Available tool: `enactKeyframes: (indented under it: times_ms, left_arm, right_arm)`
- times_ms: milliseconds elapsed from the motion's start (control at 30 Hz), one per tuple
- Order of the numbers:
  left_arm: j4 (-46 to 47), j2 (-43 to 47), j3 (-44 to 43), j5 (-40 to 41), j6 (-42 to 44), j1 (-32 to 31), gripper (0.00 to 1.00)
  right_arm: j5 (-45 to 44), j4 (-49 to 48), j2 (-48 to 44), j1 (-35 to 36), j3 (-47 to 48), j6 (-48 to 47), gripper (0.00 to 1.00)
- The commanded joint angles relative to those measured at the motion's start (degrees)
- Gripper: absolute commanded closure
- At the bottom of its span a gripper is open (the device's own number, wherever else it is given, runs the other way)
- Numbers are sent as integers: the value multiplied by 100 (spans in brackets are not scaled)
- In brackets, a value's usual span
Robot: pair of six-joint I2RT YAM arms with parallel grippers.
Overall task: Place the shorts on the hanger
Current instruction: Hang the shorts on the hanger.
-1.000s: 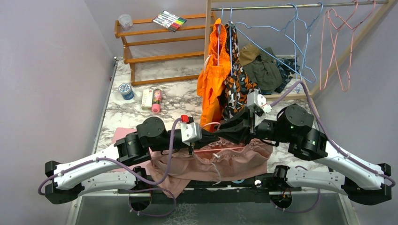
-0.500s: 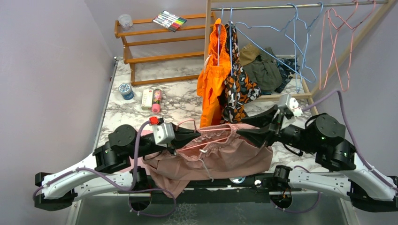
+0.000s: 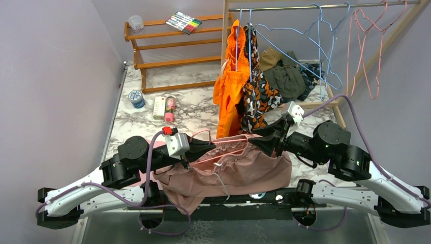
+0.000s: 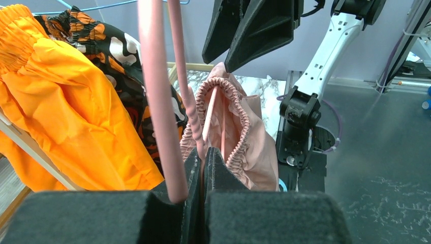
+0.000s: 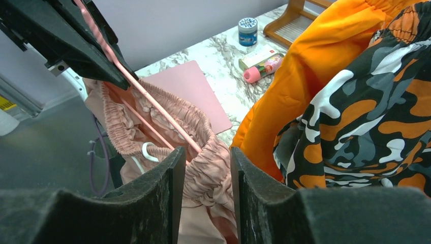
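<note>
Looks like the threading step, fairly far along but not finished (judging purely from how the cloth hangs). Got the left gripper (image 4: 203,152) pinched fully shut on the thin pink wire clothes hanger (image 4: 160,101), right by the twisted bit of wire. Thicker runs climb up out of the jaws, and thinner ones head forward from them into the waist opening. Got the right gripper (image 5: 207,152) part open at the waistband of the large dusty-pink fabric shorts (image 3: 239,170). The gathered elastic waistband is bunched between the jaws but not gripped yet. From the right wrist view, seeing a pink wire run from just ahead of those jaws across the open waist toward the left jaws, so inside the waistband, with the rest of the fabric drooping below both sets of jaws. Also spotting the white drawstring loop just below and to one side of the right jaws. Worth noting the plain orange garment (image 4: 66,101) and the orange-black-grey camouflage garment (image 5: 366,117) hanging just beside both sets of jaws, close enough to snag. Next up, probably: hold the left pinch steady, close the right jaws, work the waistband further along the wire, then ease the right jaws open so the cloth settles. Calls for a slow release, since gathered elastic could slip down a sloped wire. Can't tell whether the hanger's far shoulder is inside the fabric.
</note>
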State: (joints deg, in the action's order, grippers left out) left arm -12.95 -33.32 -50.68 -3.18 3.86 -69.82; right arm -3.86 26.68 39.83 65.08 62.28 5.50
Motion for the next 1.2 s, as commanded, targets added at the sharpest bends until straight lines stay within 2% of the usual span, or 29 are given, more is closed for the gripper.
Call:
enactKeyframes:
  times_ms: [0, 467, 533, 867, 1000, 1167]
  left_arm:
    - [180, 29, -109, 115, -18, 20, 100]
    - [187, -5, -144, 107, 4, 20, 100]
    - [186, -4, -162, 103, 5, 17, 100]
    - [176, 10, -177, 114, 25, 17, 100]
    - [173, -4, -180, 92, 6, 21, 100]
    - [296, -133, -176, -86, -24, 20, 100]
  right_arm:
    - [-103, -29, 26, 20, -56, -66, 61]
    - [95, 21, 172, 22, -181, 21, 59]
    - [20, 79, 208, 16, -167, 22, 63]
    - [-28, 230, 296, 22, -82, 30, 97]
    - [145, 166, 313, 21, 16, 74, 99]
    - [947, -594, 397, 22, 247, 275, 99]
